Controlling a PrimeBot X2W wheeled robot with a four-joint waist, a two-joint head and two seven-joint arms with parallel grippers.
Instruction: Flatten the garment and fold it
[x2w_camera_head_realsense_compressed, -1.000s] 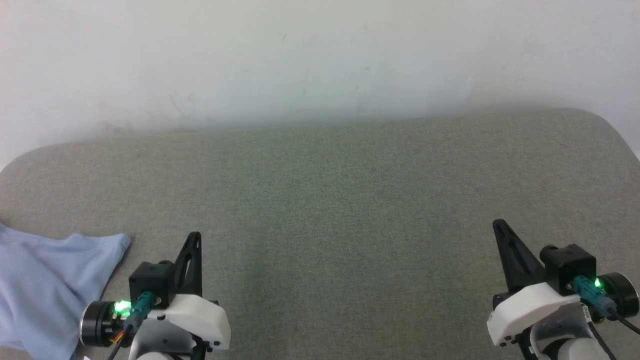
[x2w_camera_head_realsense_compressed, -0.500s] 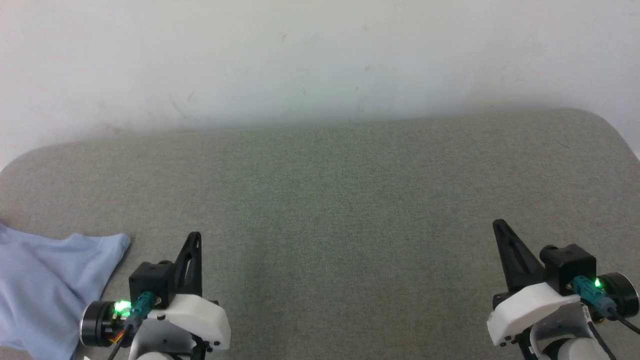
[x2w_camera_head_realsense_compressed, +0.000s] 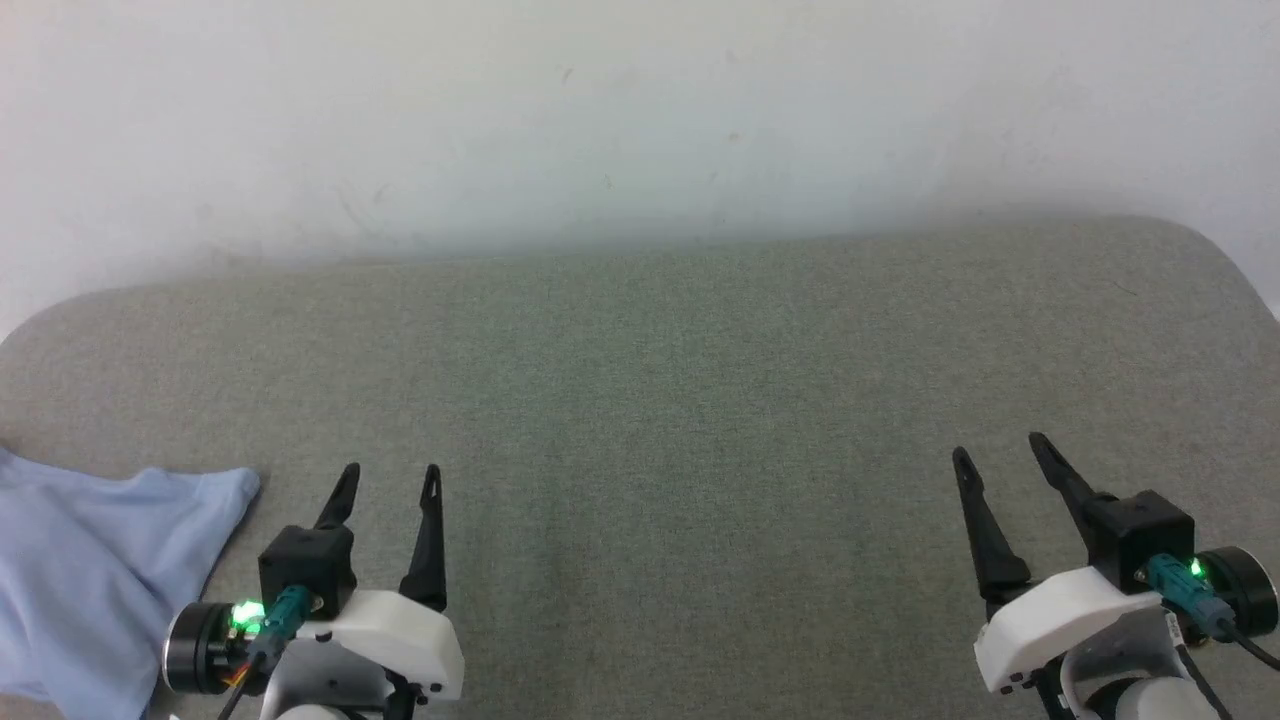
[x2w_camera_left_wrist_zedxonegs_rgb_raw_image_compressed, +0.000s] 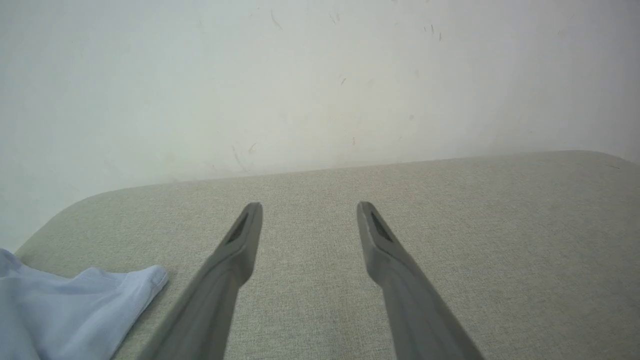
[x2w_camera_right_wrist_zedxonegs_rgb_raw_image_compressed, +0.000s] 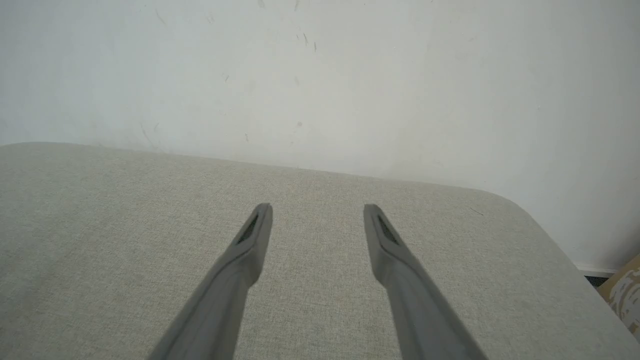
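The garment (x2w_camera_head_realsense_compressed: 90, 570), a rumpled patch of light blue cloth cut off by the picture's edge, lies to the left of the left gripper (x2w_camera_head_realsense_compressed: 391, 470). In the left wrist view its nearest corner sits beside the left finger, apart from it. That gripper's two dark fingers stand spread wide, holding nothing, their tips over bare fabric. Ahead of the fingertips and between the two grippers stretches the surface (x2w_camera_head_realsense_compressed: 680, 400), a flat, smooth, grey-green woven covering with rounded far corners. Beyond it rises a white wall (x2w_camera_head_realsense_compressed: 640, 110) marked with faint scuffs and specks. The right gripper (x2w_camera_head_realsense_compressed: 998, 445) has its fingers spread apart too, gripping nothing. To the right of its fingers, past the surface's rounded corner, the right wrist view shows a brown cardboard-like object (x2w_camera_right_wrist_zedxonegs_rgb_raw_image_compressed: 627, 295) with pale blotches, low by the wall.
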